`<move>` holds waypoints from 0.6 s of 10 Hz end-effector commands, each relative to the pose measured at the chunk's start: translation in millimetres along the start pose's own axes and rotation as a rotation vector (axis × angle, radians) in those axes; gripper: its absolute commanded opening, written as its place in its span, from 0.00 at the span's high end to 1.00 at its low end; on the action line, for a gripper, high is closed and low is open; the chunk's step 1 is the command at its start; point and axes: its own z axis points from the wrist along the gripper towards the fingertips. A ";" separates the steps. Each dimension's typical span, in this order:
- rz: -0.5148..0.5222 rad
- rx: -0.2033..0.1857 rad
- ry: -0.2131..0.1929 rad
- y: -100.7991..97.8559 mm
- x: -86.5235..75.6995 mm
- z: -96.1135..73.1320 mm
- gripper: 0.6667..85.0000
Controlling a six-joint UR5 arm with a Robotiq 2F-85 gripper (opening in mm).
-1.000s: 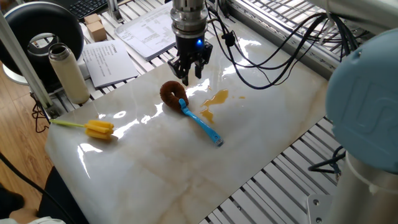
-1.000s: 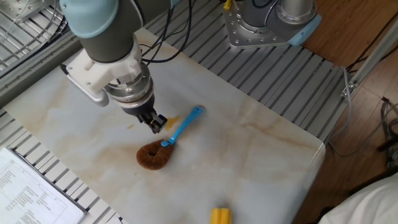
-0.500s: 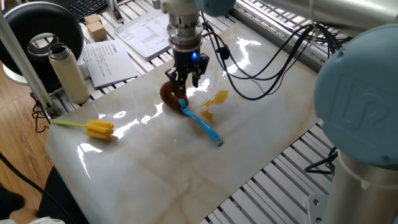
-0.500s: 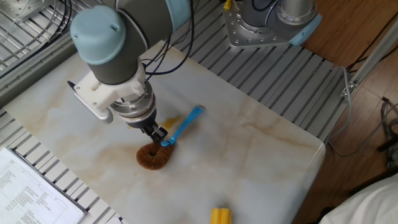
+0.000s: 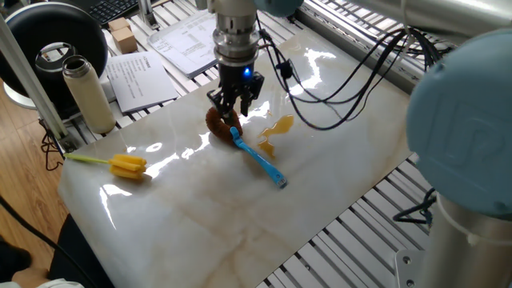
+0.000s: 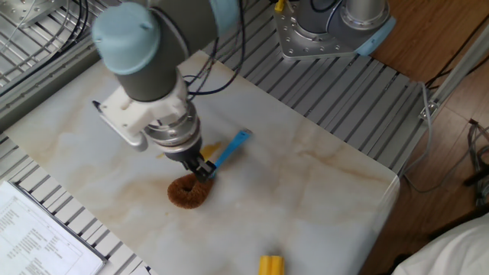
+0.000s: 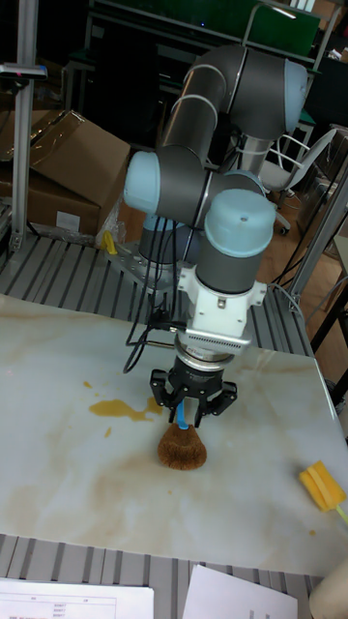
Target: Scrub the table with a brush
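Observation:
The brush lies flat on the white marble table (image 5: 200,216). Its brown bristly head (image 5: 216,122) points to the back left and its light-blue handle (image 5: 261,161) runs toward the front right. My gripper (image 5: 230,114) is lowered over the neck where handle meets head. It is open, with a finger on each side of the blue handle. The other fixed view shows the gripper (image 6: 202,172) just above the head (image 6: 186,193). In the tall view the gripper (image 7: 190,411) straddles the handle above the head (image 7: 182,447). An amber stain (image 5: 278,124) sits just right of the brush.
A yellow sponge-headed brush (image 5: 126,166) lies near the table's left edge. Off the slab at the back left stand a cream bottle (image 5: 88,94), papers (image 5: 140,76) and a black round object (image 5: 56,40). Black cables (image 5: 336,72) hang behind the gripper. Slatted metal frame (image 6: 344,84) surrounds the slab.
The gripper has come down and moved slightly toward the brush head, from hovering above it to straddling the neck. The brush has not moved.

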 end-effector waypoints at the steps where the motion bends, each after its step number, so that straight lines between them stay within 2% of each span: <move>1: -0.031 0.004 0.004 10.1 10.2 0.0 0.42; 2: -0.024 0.004 -0.009 10.0 7.0 0.0 0.44; 3: -0.015 0.014 -0.020 7.8 18.0 4.4 0.47; 5: -0.014 -0.003 -0.041 1.2 60.5 12.7 0.47; 6: -0.045 -0.017 -0.067 -6.6 65.1 16.5 0.41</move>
